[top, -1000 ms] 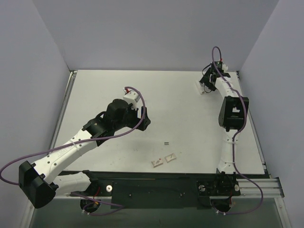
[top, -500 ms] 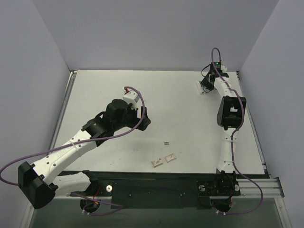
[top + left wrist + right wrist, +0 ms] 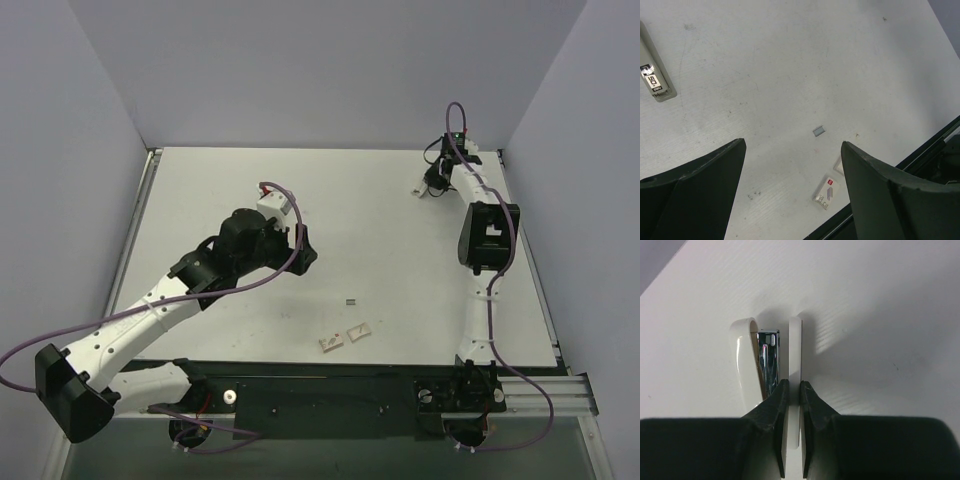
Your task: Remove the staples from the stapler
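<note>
Near the desk's (image 3: 200, 180) near edge lie two white tabs (image 3: 331, 342); farther in, the staples (image 3: 349, 301) rest flat, a tiny grey strip. Over the desk's middle the left arm (image 3: 150, 310) reaches forward, its left jaws spread wide, holding nothing. By the far right corner the stapler (image 3: 742, 360) gapes open, white shell splayed from a shiny metal bar. The right arm (image 3: 487, 235) stretches along the right edge, right jaws pinched tight on the stapler's flat white half.

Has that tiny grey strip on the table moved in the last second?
No. The staples lie at the same spot, just beyond the two white tabs.
</note>
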`<action>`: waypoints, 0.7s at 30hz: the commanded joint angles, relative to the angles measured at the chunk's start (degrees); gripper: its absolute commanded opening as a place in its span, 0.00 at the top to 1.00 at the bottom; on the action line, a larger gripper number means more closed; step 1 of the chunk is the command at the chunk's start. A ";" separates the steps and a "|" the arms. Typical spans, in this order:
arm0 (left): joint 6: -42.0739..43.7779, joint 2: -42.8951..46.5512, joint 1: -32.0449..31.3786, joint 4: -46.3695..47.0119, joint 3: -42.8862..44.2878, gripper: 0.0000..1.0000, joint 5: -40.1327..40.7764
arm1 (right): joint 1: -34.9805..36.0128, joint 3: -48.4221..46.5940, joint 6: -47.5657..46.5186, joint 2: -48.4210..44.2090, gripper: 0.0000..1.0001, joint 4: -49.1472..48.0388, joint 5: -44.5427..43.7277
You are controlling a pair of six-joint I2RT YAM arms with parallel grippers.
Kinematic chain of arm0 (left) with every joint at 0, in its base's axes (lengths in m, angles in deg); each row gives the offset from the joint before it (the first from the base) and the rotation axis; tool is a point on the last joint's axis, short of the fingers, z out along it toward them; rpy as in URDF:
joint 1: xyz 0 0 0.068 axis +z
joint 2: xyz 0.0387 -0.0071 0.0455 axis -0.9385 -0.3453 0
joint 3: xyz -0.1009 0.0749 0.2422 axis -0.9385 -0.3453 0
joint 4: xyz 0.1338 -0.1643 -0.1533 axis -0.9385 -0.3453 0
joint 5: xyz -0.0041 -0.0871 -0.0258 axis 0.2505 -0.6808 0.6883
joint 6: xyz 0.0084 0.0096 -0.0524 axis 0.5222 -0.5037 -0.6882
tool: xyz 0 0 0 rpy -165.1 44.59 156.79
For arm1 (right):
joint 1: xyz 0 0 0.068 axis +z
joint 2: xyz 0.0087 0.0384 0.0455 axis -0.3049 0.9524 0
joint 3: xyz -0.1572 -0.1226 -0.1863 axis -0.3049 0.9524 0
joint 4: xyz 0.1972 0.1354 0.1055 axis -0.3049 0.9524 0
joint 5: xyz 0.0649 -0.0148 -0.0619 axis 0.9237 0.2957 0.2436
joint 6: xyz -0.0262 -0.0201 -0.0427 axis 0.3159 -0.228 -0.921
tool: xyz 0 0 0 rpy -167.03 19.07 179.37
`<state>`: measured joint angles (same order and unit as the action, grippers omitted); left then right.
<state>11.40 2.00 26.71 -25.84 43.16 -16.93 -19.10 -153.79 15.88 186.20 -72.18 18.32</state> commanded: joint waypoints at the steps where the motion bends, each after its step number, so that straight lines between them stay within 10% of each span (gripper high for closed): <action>1: -0.15 2.13 0.02 2.89 -0.07 0.12 -0.62 | 0.82 5.85 1.33 -6.03 1.00 2.03 1.70; 21: -8.23 7.84 -1.20 6.23 -3.24 0.13 -5.36 | 13.12 54.09 0.81 -50.95 1.00 -13.01 2.49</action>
<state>6.85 7.51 26.20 -23.92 41.33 -19.23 -8.08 -105.35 17.63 142.79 -82.27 20.68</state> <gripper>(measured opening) 0.868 0.065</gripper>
